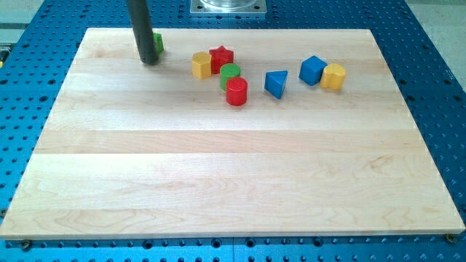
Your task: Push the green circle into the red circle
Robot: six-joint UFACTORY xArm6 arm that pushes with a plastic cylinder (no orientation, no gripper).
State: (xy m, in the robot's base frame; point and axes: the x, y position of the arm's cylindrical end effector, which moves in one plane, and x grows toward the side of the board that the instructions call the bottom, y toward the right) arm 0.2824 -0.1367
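Observation:
The green circle (230, 73) sits at the view's upper middle, touching the red circle (237, 92) just below and to its right. My tip (148, 61) is at the view's upper left, well to the left of both circles, and stands in front of a green block (158, 41) that it mostly hides.
A red star (221, 57) and a yellow block (202, 65) lie just left of and above the green circle. A blue triangle (276, 82), a blue cube (313, 70) and a yellow block (333, 76) lie to the right. The wooden board (233, 182) rests on a blue perforated table.

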